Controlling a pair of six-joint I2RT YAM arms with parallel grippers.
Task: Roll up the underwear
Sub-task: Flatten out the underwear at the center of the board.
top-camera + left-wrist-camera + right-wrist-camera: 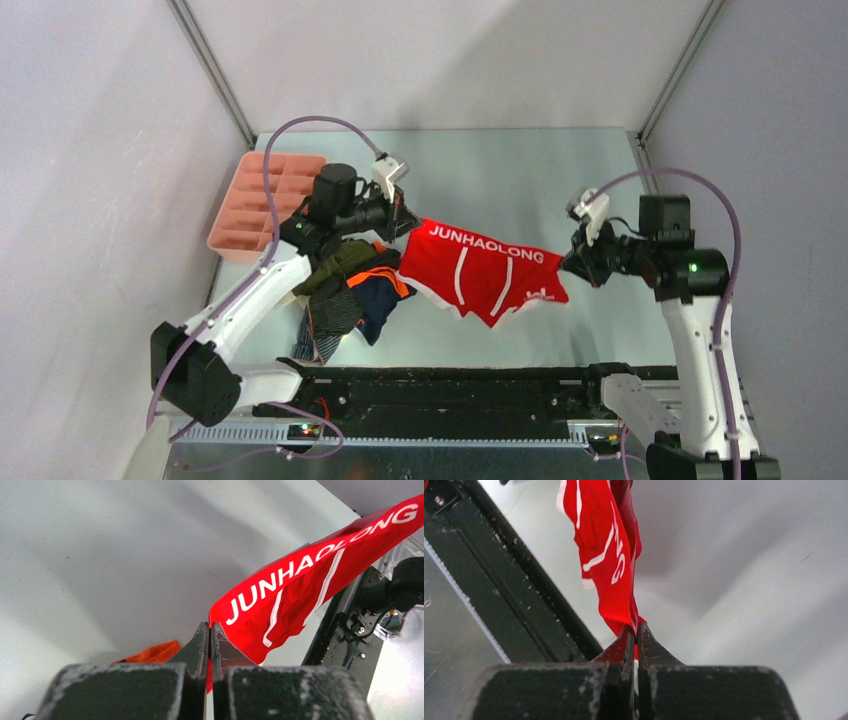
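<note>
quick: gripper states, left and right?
Left gripper: closed on the red briefs, one waistband end.
Right gripper: closed on the other waistband end.

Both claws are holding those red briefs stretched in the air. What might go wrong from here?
1. The left gripper and right gripper each pinch only a thin corner of the red briefs; one corner might slip free.
2. The briefs hang right beside the pile of other underwear, so lowering them might catch it.

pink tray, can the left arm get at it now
Likely in range, since the tray lies close to the left gripper, nothing between. But that gripper is shut on the red briefs, so not freely.
</note>
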